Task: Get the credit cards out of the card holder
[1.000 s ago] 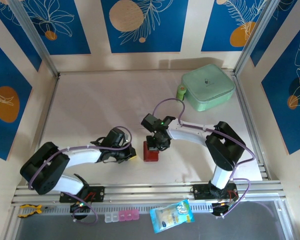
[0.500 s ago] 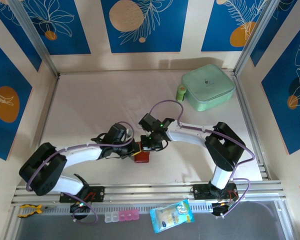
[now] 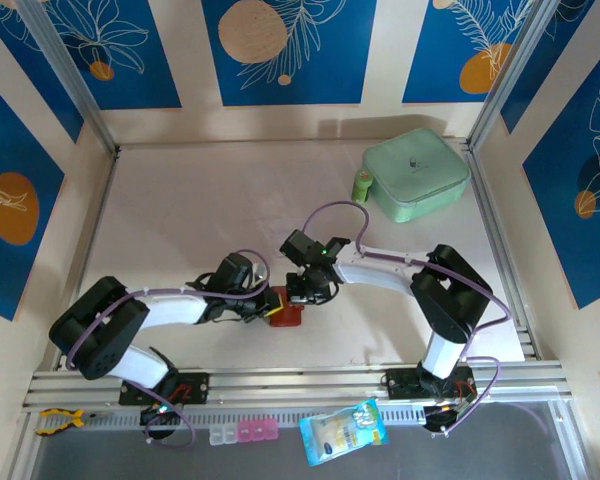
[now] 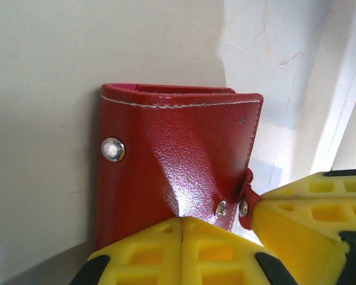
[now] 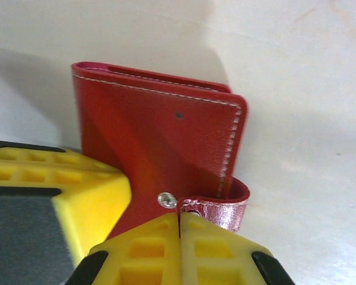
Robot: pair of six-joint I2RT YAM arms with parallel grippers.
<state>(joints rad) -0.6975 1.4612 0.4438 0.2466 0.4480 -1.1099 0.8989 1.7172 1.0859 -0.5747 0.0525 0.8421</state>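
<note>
Near front middle of table [image 3: 180, 220]: 1 red card holder [image 3: 286, 315], folded, between 2 grippers | left gripper [image 4: 182, 222]: fingers pressed together, pinching card holder's cover edge | right gripper [image 5: 179, 217]: fingers pressed together, pinching its 1 snap tab [image 5: 216, 205] | far right corner: 1 mint-green case [image 3: 417, 175], well apart

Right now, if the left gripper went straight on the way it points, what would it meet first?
The small flat red leather-look card holder: the left gripper is shut on its near edge, so it would push into that. Depth beyond is unclear.
</note>
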